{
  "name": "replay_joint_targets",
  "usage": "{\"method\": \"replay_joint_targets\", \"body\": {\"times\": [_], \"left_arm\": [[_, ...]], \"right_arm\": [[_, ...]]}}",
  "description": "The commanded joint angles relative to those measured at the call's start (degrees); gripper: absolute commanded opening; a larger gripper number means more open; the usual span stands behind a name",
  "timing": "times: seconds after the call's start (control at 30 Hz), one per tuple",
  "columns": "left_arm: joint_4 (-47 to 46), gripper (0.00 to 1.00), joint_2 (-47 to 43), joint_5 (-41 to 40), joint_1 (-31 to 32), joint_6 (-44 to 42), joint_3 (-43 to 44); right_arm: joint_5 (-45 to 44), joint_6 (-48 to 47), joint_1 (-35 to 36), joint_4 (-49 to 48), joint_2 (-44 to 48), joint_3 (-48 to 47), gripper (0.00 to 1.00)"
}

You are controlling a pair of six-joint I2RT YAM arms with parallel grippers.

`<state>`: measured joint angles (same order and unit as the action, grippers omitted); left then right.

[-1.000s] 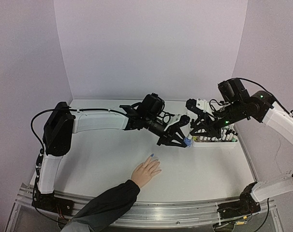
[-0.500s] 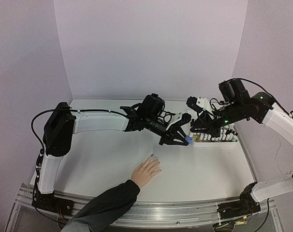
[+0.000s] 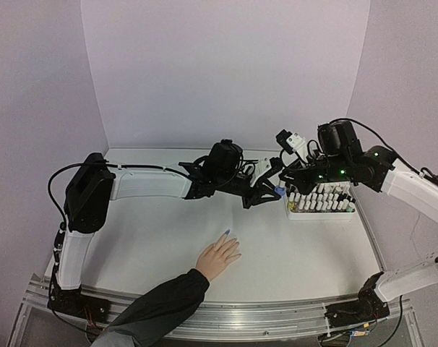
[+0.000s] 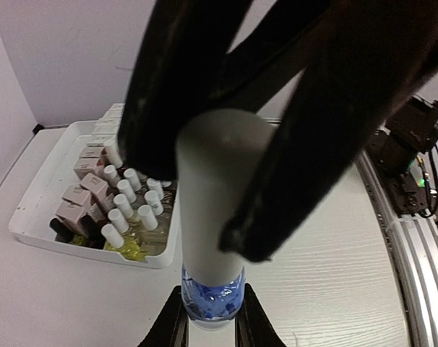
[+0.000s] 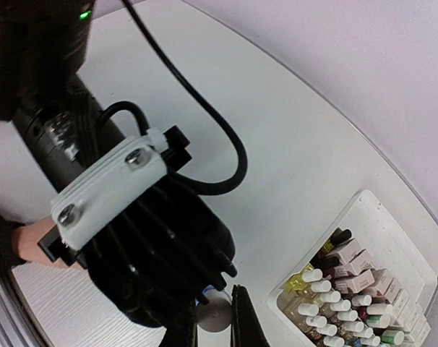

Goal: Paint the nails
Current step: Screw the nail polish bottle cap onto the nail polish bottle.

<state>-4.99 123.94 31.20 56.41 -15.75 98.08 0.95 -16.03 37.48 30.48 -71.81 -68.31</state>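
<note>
A light-skinned hand (image 3: 219,257) with a dark sleeve lies flat at the table's front centre. One nail (image 3: 226,233) shows blue; the others are too small to tell. My left gripper (image 3: 275,191) is shut on a small blue polish bottle (image 4: 212,302), held in the air behind the hand. My right gripper (image 3: 283,185) is shut on that bottle's white cap (image 4: 217,188), with its black fingers (image 4: 306,144) on either side of it. The right wrist view shows the cap (image 5: 217,316) between my right fingertips and a bit of the hand (image 5: 31,242) at the left edge.
A white tray (image 3: 321,215) full of small polish bottles and boxes stands at the right, just beside both grippers. It also shows in the left wrist view (image 4: 31,217) and in the right wrist view (image 5: 363,210). The table's metal front rail (image 3: 277,318) runs below the hand.
My left gripper has moved the blue bottle toward the back. My right gripper has moved toward the back and closed on the bottle's cap. The hand has not moved.
</note>
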Motion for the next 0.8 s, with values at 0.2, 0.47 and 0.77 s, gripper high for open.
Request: {"method": "replay_joint_targets", "body": {"times": [0.2, 0.47, 0.77], "left_arm": [[-9.3, 0.00, -2.7, -10.5, 0.6, -0.5, 2.5], [-9.6, 0.00, -2.3, -11.0, 0.6, -0.8, 2.2], [-7.5, 0.00, -2.6, -10.8, 0.5, -0.8, 1.6]], "right_arm": [[-20.4, 23.4, 5.1, -4.6, -11.0, -4.1, 0.00], [-25.6, 30.4, 7.1, -4.7, -15.4, -8.5, 0.00], [-21.7, 27.3, 7.5, -4.0, -14.0, -9.0, 0.68]]}}
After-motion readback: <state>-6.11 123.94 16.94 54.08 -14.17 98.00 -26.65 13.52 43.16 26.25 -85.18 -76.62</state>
